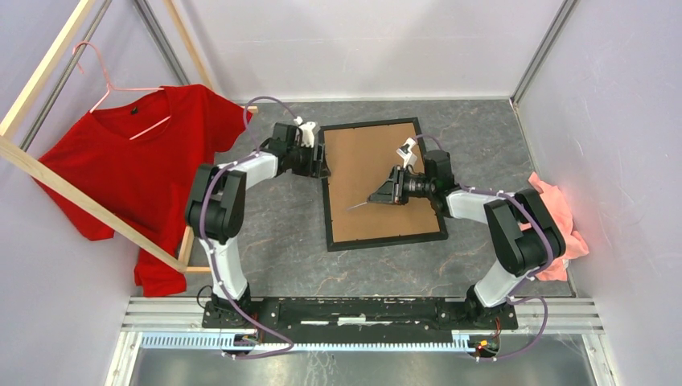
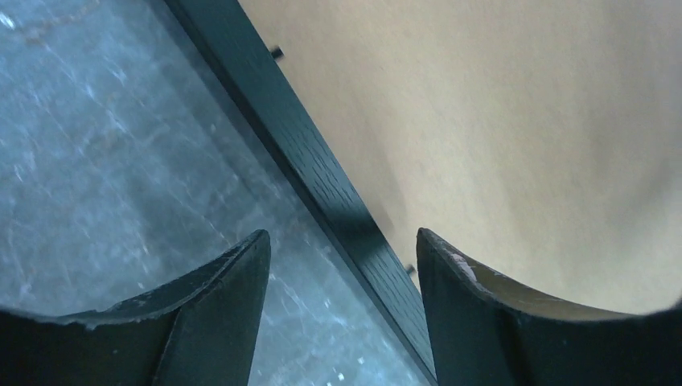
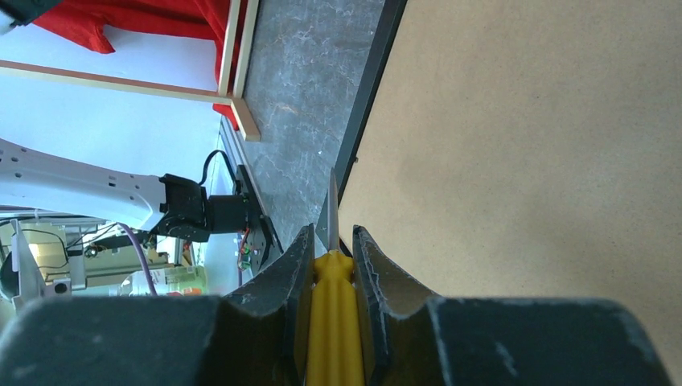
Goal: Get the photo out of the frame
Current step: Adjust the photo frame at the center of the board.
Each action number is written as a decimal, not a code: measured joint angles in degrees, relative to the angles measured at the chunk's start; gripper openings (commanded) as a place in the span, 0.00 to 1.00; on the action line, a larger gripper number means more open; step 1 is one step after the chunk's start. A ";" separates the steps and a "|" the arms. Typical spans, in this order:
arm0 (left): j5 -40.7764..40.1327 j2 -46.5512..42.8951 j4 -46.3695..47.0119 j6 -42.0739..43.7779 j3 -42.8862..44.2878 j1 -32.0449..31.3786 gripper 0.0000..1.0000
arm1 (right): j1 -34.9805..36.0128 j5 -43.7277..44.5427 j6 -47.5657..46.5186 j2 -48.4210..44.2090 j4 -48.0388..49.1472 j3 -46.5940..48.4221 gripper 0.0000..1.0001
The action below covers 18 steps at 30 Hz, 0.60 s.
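Observation:
The black frame (image 1: 384,239) lies face down on the grey table, its brown backing board (image 1: 370,161) up. The photo is hidden under the board. My left gripper (image 1: 320,161) is open at the frame's left edge; in the left wrist view the gripper (image 2: 342,233) straddles the black frame rail (image 2: 322,173), one finger over the table, one over the board (image 2: 499,121). My right gripper (image 1: 386,193) is over the board, shut on a yellow-handled screwdriver (image 3: 331,305). Its metal blade (image 3: 332,205) points toward the frame's left rail (image 3: 371,96).
A red T-shirt (image 1: 145,161) hangs on a pink hanger from a pale wooden rack (image 1: 80,201) at the left. A pink cloth (image 1: 555,217) lies at the right wall. White walls close in the table at the back and sides.

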 measured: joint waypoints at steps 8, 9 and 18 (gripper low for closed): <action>7.43 -8.28 2.82 0.81 -8.79 0.68 0.70 | 2.36 0.81 1.03 0.76 2.19 -0.85 0.00; 8.02 -8.28 2.95 0.81 -8.81 0.68 0.69 | 2.75 0.96 1.07 1.11 2.51 -0.83 0.00; 11.65 -8.17 5.01 0.79 -11.37 0.68 0.67 | 3.89 2.32 1.16 2.14 3.63 -1.33 0.00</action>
